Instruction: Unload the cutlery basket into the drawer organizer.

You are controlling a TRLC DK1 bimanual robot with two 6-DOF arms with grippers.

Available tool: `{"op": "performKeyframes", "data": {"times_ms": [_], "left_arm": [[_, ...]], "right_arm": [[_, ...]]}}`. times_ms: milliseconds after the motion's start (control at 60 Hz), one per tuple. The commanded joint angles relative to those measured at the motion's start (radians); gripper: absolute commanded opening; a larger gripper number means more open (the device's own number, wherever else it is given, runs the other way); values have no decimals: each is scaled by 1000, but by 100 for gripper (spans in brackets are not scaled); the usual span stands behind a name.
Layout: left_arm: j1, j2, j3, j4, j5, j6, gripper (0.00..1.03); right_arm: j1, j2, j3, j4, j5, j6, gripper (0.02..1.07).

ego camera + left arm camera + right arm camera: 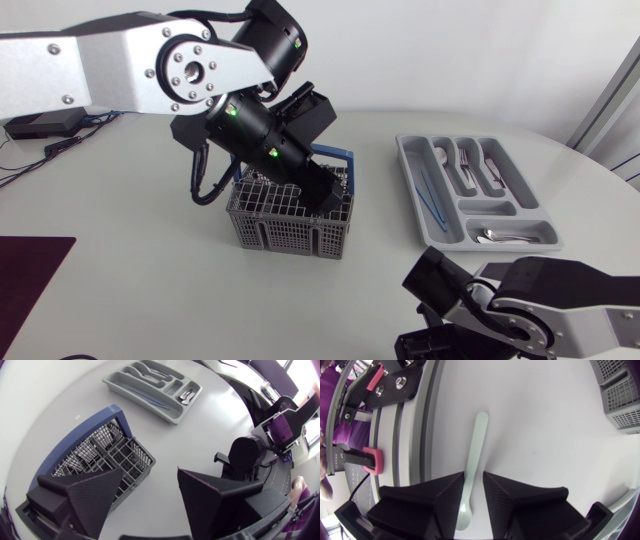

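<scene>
Pale green spoon (475, 445), seen in the right wrist view. It lies flat on the white table (535, 435), its long axis running straight ahead from the right gripper (474, 476). The bowl sits between the two black fingers (445, 495) and the handle tip points away from the gripper. The gripper is released: a strip of bare table shows between the spoon and one finger, so the spoon is framed and not clamped. A corner of the grey cutlery basket (620, 395) stands well off to one side of the handle.

In the head view the basket (270, 225) stands near mid-table, with its blue handle (345, 158) raised on the far side. The left gripper (328, 195) tilts down over the basket's corner on the organizer's side. In the left wrist view this gripper (150, 472) is spread wide with nothing between its fingers, and the basket (135, 460) lies under and beside one of them.

The grey drawer organizer (420, 200) lies well apart from the basket, its long compartments running toward the table's far edge. Metal cutlery (468, 165) lies lengthwise in them, and more pieces (500, 236) lie crosswise in the near compartment. The right arm (540, 300) sits at the near edge, below the organizer. A dark mat (30, 270) lies at the near left corner.
</scene>
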Motion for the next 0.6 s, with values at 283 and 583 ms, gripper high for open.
{"op": "performKeyframes", "data": {"times_ms": [283, 583], "left_arm": [[-6, 6, -30, -14, 2, 22, 92], [-3, 0, -53, -14, 2, 28, 92]], "right_arm": [[-61, 219, 110, 170, 94, 133, 10], [-180, 349, 210, 220, 140, 271, 29]]}}
